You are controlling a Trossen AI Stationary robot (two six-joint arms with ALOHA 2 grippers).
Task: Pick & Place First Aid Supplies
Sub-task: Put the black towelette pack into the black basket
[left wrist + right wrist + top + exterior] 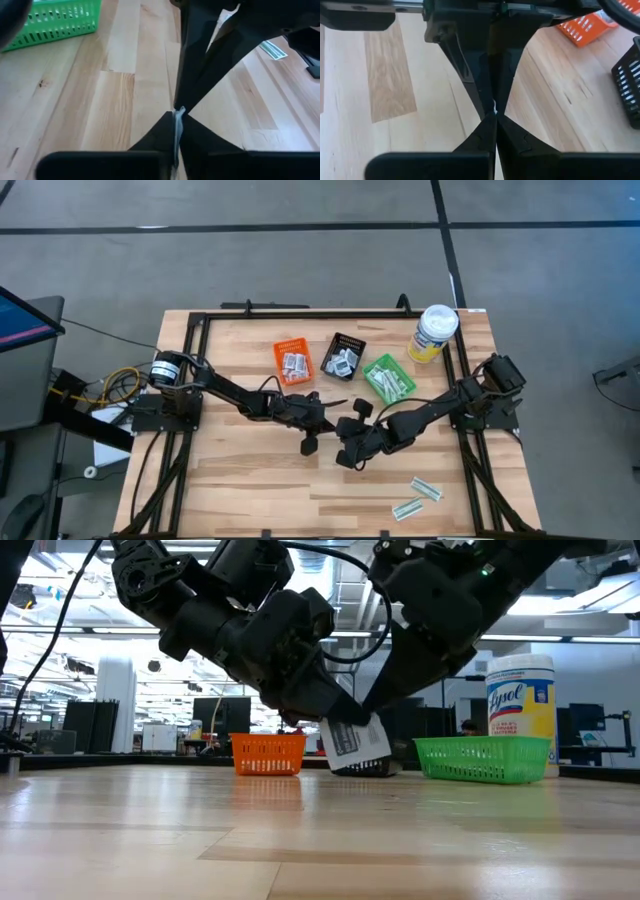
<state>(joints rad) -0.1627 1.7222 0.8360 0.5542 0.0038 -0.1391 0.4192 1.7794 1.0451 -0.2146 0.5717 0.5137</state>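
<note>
**High view: two arms meet over one packet mid-tabletop**

High view shows both dark arms reaching to the middle of the wooden tabletop [240, 470], their tips almost touching. The left end effector [325, 420] and the right end effector [352, 425] sit just in front of three small bins — an orange bin [293, 361], a black bin [344, 356] and a green bin [388, 378].

From table height, a white packet with dark print [355, 743] hangs upright between the two end effectors, clear of the wood. The left wrist camera shows the left fingers pinched shut on the packet's thin edge. The right wrist camera shows the right fingers pressed fully together, tip to tip with the left ones; whether they also grip the packet, I cannot tell.

Progress looks well along — each bin already holds packets. Two pale-green strips [418, 498] remain loose near the front right corner, well apart from the bins. A yellow wipes canister [434, 332] stands behind the green bin.
</note>
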